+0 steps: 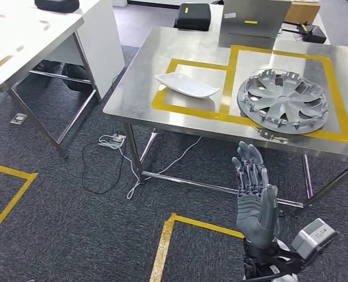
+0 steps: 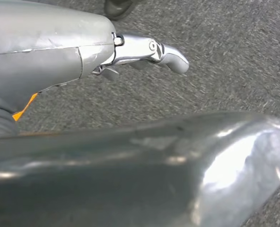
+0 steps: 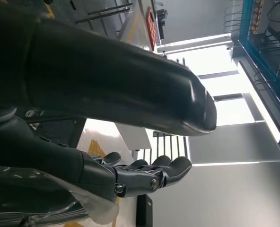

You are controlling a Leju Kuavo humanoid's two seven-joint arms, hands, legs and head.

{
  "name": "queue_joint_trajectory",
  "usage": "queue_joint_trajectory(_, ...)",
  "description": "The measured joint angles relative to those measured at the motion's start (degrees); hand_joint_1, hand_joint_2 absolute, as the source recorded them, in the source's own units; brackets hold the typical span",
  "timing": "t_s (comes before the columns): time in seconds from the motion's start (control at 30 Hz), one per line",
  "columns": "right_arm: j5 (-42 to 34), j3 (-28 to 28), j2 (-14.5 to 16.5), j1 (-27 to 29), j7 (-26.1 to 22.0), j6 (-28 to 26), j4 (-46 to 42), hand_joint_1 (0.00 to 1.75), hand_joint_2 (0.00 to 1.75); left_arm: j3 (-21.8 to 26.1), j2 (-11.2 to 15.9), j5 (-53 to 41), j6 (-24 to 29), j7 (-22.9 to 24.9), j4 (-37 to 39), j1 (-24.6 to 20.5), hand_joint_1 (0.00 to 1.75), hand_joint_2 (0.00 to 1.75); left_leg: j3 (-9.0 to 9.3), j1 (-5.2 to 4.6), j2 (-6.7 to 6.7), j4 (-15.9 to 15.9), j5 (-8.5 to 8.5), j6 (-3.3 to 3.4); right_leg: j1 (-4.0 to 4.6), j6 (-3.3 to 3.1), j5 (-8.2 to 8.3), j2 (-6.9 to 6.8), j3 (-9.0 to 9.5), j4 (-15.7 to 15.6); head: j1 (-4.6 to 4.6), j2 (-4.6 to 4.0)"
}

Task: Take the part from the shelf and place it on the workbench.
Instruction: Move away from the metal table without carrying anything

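Right hand: raised before the workbench, fingers straight and apart, nothing held.
Left hand: fingers extended, nothing gripped.
Wheel cover: laid flat inside taped square, apparently delivered.
White part: set in neighbouring square.

Dark grey carpet floor marked with yellow tape lines, a steel surface on metal legs, a white table beside it, loose white cables underneath.
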Motion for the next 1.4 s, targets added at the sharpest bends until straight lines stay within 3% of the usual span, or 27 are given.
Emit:
queue_joint_trajectory(0.1,0.0,0.0,0.0,0.1,0.0,0.0,0.0,0.0,0.0,0.1,0.0,0.0,0.0,0.0,0.0,0.1,0.0,0.0,-1.59,0.32,-0.11,9.7,-9.09,-0.79,-0.07,-0.5,2.15,-0.23,-2.58,0.2,-0.43,0.0)
queue_joint_trajectory(0.13,0.0,0.0,0.0,0.1,0.0,0.0,0.0,0.0,0.0,0.1,0.0,0.0,0.0,0.0,0.0,0.1,0.0,0.0,-1.75,0.38,-0.11,13.1,-10.3,-0.93,-0.05,-0.45,2.84,-0.29,-3.47,0.4,-0.44,0.0)
queue_joint_trajectory(0.2,0.0,0.0,0.0,0.1,0.0,0.0,0.0,0.0,0.0,0.2,0.1,0.0,0.0,0.0,0.0,0.0,0.0,0.0,-0.08,0.48,-0.11,15.0,-8.51,-0.96,-0.03,-0.27,4.09,-0.38,-5.63,1.3,-0.45,0.0)
queue_joint_trajectory(0.27,0.0,0.0,0.0,0.0,0.0,0.0,0.0,0.0,0.0,0.2,0.1,0.0,0.0,0.0,0.0,0.0,0.0,0.0,5.04,0.54,-0.21,9.4,-5.97,-0.74,-0.04,0.05,5.09,-0.35,-7.82,2.4,-0.46,0.01)
queue_joint_trajectory(0.33,0.0,0.0,0.0,0.0,0.0,-0.1,0.0,0.0,0.0,0.3,0.1,0.0,0.0,0.0,0.0,-0.1,0.0,0.0,10.51,0.43,-0.47,1.3,-6.8,-0.24,0.09,0.59,5.85,-0.31,-9.34,3.4,-0.44,0.0)
queue_joint_trajectory(0.37,0.0,0.0,0.0,-0.1,0.0,-0.1,0.0,0.0,0.0,0.3,0.1,0.0,0.0,0.0,0.0,-0.1,0.0,0.0,11.83,0.31,-0.59,-1.1,-7.6,0.1,0.13,0.91,6.28,-0.33,-9.79,3.6,-0.44,0.0)
queue_joint_trajectory(0.43,0.0,0.0,0.0,-0.1,0.0,-0.2,0.0,0.0,0.0,0.3,0.0,0.0,0.0,0.0,0.0,-0.1,0.0,0.0,11.65,0.13,-0.54,-2.4,-7.66,1.01,0.04,1.62,7.09,-0.34,-10.37,3.7,-0.46,0.0)
queue_joint_trajectory(0.47,0.0,0.0,0.0,0.0,0.0,-0.3,0.0,0.0,0.0,0.4,0.0,0.0,0.0,0.0,0.0,-0.1,0.0,0.0,11.09,0.11,-0.4,-2.4,-7.11,1.51,-0.09,1.95,6.63,-0.23,-10.74,4.0,-0.47,0.0)
queue_joint_trajectory(0.5,0.0,0.0,0.0,0.0,0.0,-0.3,0.0,0.0,0.0,0.4,0.0,0.0,0.1,0.0,0.0,0.0,0.0,0.0,10.42,0.11,-0.25,-2.5,-6.46,2.04,-0.18,2.24,5.14,-0.1,-11.33,5.0,-0.44,0.0)
queue_joint_trajectory(0.53,0.0,0.0,0.0,0.0,0.0,-0.3,0.0,0.0,0.0,0.4,0.0,0.0,0.1,0.0,0.0,0.0,0.0,0.0,9.59,0.12,-0.08,-2.6,-5.73,2.49,-0.27,2.46,2.57,0.04,-12.23,7.1,-0.4,0.0)
queue_joint_trajectory(0.6,0.0,0.0,0.0,0.0,0.0,-0.3,0.0,0.0,0.0,0.5,0.1,0.0,0.2,0.0,0.0,-0.1,0.0,0.0,7.76,-0.14,0.06,-2.6,-4.28,3.0,-0.32,2.71,-3.2,0.16,-14.23,14.0,-0.31,0.01)
queue_joint_trajectory(0.63,0.0,0.0,0.0,0.0,0.0,-0.3,0.0,0.0,0.0,0.5,0.1,0.0,0.2,0.0,0.0,0.0,0.0,0.0,6.75,-0.31,0.1,-2.5,-3.51,3.08,-0.32,2.72,-4.74,0.17,-14.8,17.6,-0.3,0.01)
queue_joint_trajectory(0.67,0.0,0.0,0.0,0.0,0.1,-0.4,0.1,0.0,0.0,0.5,0.0,0.0,0.2,0.0,0.0,0.0,0.0,0.0,5.74,-0.47,0.12,-2.4,-2.76,3.1,-0.3,2.67,-4.73,0.18,-14.67,19.8,-0.31,0.01)
queue_joint_trajectory(0.7,0.0,0.0,0.0,0.0,0.1,-0.4,0.1,0.0,0.0,0.5,0.0,0.0,0.2,0.0,0.0,0.0,0.0,0.0,4.74,-0.61,0.14,-2.4,-2.03,3.09,-0.26,2.52,-3.54,0.19,-13.71,20.5,-0.31,0.0)
queue_joint_trajectory(0.73,0.0,0.0,0.0,0.0,0.1,-0.4,0.1,0.0,0.0,0.5,0.0,0.0,0.2,0.0,0.0,0.0,0.0,0.0,3.85,-0.71,0.16,-2.3,-1.36,3.05,-0.17,2.29,-1.66,0.19,-11.72,18.9,-0.32,0.0)
queue_joint_trajectory(0.8,0.0,0.0,0.0,-0.1,0.2,-0.4,0.1,0.0,0.0,0.5,-0.1,-0.1,0.1,0.0,0.0,-0.1,0.0,0.0,2.65,-0.88,0.15,-2.1,-0.16,2.86,0.19,1.62,0.51,0.16,-5.18,11.0,-0.29,0.0)
queue_joint_trajectory(0.87,0.0,0.0,0.0,-0.3,0.2,-0.4,0.0,0.0,0.0,0.5,-0.3,-0.1,0.1,0.0,0.0,-0.1,0.0,0.0,1.92,-1.02,0.13,-1.8,1.05,2.43,0.54,1.12,-0.4,0.15,0.34,2.7,-0.33,0.0)
queue_joint_trajectory(0.9,0.0,0.0,0.0,-0.3,0.2,-0.4,0.0,0.0,0.0,0.5,-0.4,-0.1,0.0,0.0,0.0,-0.1,0.0,0.0,1.6,-1.02,0.14,-1.8,1.65,2.13,0.7,0.96,-0.88,0.15,1.43,0.5,-0.35,0.0)
queue_joint_trajectory(0.97,0.0,0.0,0.0,-0.3,0.3,-0.4,0.0,0.0,0.0,0.6,-0.4,-0.1,0.0,0.0,0.0,0.0,0.0,0.0,0.97,-0.9,0.09,-1.6,2.11,1.44,0.62,0.5,-0.47,0.09,0.87,-0.2,-0.42,0.01)
queue_joint_trajectory(1.0,0.0,0.0,0.0,-0.2,0.4,-0.4,0.0,0.0,0.0,0.7,-0.4,-0.1,0.0,0.0,0.0,0.0,0.0,0.0,0.62,-0.8,0.0,-0.8,0.8,0.99,0.51,0.08,0.15,-0.01,0.29,-0.2,-0.52,0.02)
queue_joint_trajectory(1.1,-0.1,0.1,0.0,-0.2,0.6,-0.4,0.0,0.0,0.0,1.0,-0.3,-0.1,-0.1,0.0,0.0,0.2,0.0,0.0,-1.24,-0.24,-0.23,7.7,-7.72,-0.28,0.29,-0.72,2.12,-0.26,-1.95,0.0,-0.86,0.02)
queue_joint_trajectory(1.13,-0.1,0.1,0.0,-0.2,0.7,-0.5,0.1,0.0,0.0,1.1,-0.3,-0.1,-0.2,0.0,0.0,0.2,0.0,0.0,-1.76,-0.03,-0.23,11.4,-9.57,-0.57,0.28,-0.69,2.73,-0.31,-2.84,0.3,-0.88,0.01)
queue_joint_trajectory(1.17,-0.1,0.1,0.0,-0.2,0.8,-0.5,0.1,0.0,0.0,1.1,-0.4,-0.1,-0.3,0.0,0.0,0.2,0.0,0.0,-1.81,0.16,-0.23,14.1,-9.99,-0.79,0.25,-0.62,3.32,-0.38,-3.8,0.7,-0.86,0.01)
queue_joint_trajectory(1.23,-0.1,0.2,0.0,-0.3,0.9,-0.5,0.1,0.0,0.0,1.2,-0.4,-0.1,-0.4,0.0,0.0,0.2,0.0,0.0,0.47,0.52,-0.23,14.1,-7.47,-1.1,0.12,-0.35,4.35,-0.46,-5.94,1.8,-0.87,0.01)
queue_joint_trajectory(1.3,-0.1,0.3,0.0,-0.3,1.0,-0.6,0.1,0.0,0.0,1.2,-0.4,-0.1,-0.4,0.0,0.0,0.1,0.0,0.0,4.85,0.75,-0.24,8.8,-5.01,-1.2,-0.05,0.01,5.0,-0.43,-7.82,2.9,-0.89,0.02)
queue_joint_trajectory(1.33,-0.1,0.3,0.0,-0.3,1.0,-0.6,0.1,0.0,0.0,1.2,-0.4,-0.1,-0.4,0.0,0.0,0.1,0.0,0.0,6.38,0.79,-0.24,6.7,-4.64,-1.2,-0.1,0.13,5.14,-0.41,-8.29,3.2,-0.9,0.02)
queue_joint_trajectory(1.4,-0.1,0.3,0.0,-0.3,1.0,-0.6,0.1,0.0,0.0,1.2,-0.4,-0.1,-0.4,0.0,0.0,0.1,0.0,0.0,7.21,0.81,-0.25,5.5,-4.62,-1.2,-0.12,0.2,5.2,-0.4,-8.5,3.4,-0.91,0.02)
